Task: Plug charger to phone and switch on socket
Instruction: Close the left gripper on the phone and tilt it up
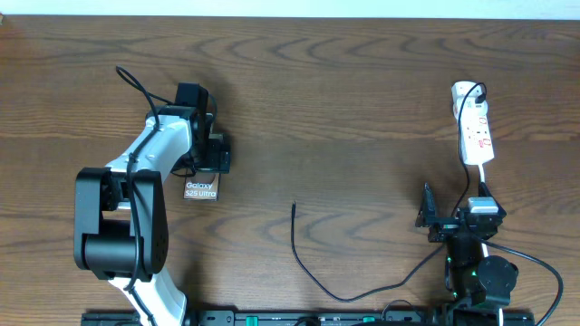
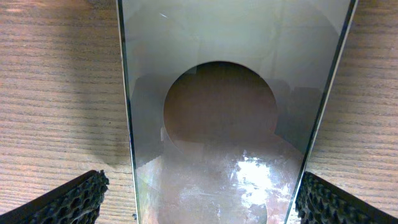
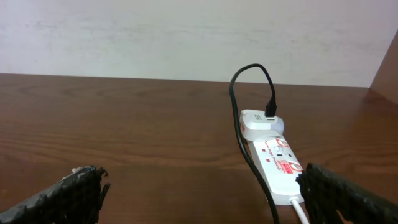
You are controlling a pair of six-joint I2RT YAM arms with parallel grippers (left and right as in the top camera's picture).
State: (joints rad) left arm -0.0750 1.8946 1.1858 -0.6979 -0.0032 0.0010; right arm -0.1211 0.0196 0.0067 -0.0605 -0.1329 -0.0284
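Observation:
The phone point(image 1: 200, 190), bronze with white "Galaxy" lettering, lies flat on the table at the left. My left gripper point(image 1: 207, 168) hovers over its middle. In the left wrist view the glossy phone point(image 2: 217, 112) fills the middle. My left gripper point(image 2: 202, 208) is open, one finger point(image 2: 68, 202) outside each long edge, with a gap only on the left side. The white socket point(image 1: 476, 127) lies at the right, and the charger's plug point(image 3: 270, 112) sits in a white adapter point(image 3: 261, 124) at its far end. The charger cable's free tip point(image 1: 294, 206) rests mid-table. My right gripper point(image 3: 202, 199) is open and empty just short of the socket point(image 3: 277, 165).
The black charger cable point(image 1: 344, 297) loops along the table's near edge between the two arm bases, then runs up past my right gripper point(image 1: 456, 206) to the socket. The socket's white cord point(image 3: 301, 211) trails toward the right arm. A pale wall stands behind the table.

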